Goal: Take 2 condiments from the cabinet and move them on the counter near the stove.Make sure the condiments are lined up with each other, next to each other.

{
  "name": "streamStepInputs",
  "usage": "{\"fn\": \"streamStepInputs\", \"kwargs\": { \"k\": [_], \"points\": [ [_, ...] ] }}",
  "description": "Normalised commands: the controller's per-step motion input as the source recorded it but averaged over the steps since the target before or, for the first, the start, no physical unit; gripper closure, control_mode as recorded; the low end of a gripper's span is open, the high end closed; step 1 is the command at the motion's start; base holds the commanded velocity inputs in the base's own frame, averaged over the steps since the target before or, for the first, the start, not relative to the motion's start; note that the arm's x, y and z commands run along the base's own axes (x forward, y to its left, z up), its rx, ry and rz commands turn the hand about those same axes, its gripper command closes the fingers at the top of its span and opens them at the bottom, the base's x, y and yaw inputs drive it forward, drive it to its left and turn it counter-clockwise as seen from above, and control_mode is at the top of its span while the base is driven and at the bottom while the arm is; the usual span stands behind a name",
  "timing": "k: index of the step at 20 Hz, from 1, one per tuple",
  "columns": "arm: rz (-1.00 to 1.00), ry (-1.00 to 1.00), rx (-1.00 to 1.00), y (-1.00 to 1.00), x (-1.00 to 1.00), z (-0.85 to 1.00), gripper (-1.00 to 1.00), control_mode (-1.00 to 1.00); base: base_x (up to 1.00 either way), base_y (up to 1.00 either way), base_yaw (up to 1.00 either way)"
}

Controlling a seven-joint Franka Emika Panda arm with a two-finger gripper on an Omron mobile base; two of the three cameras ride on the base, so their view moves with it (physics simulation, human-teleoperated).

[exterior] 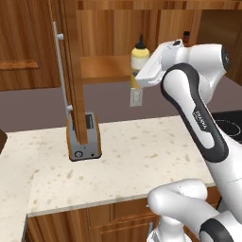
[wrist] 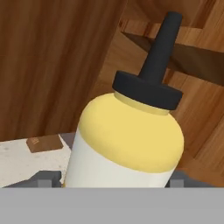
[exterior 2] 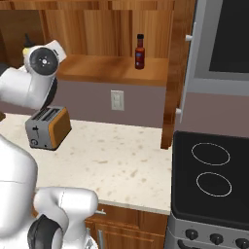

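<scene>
In front of the cabinet shelf (exterior: 101,68), your jaws are closed around the yellow squeeze bottle (wrist: 127,144); keep them closed while carrying.

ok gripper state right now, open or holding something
gripper: jaws closed on the yellow squeeze bottle, holding it.

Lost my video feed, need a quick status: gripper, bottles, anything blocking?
Gripper closed, jaws holding yellow squeeze bottle in the air, off cabinet shelf. Red sauce bottle upright farther along shelf. Open cabinet door stands beside the arm.
</scene>
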Motion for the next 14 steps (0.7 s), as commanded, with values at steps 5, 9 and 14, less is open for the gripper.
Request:
{"fn": "streamStepInputs", "kwargs": {
  "k": [5,9,14],
  "points": [
    [-0.07,0.0,-0.03,-0.71,-0.07,-0.17,1.0,-1.0,0.0,0.0,0.0],
    [-0.04,0.0,-0.03,-0.78,0.0,-0.31,1.0,-1.0,0.0,0.0,0.0],
    [-0.03,0.02,-0.04,-0.71,-0.16,-0.32,1.0,-1.0,0.0,0.0,0.0]
  ]
}}
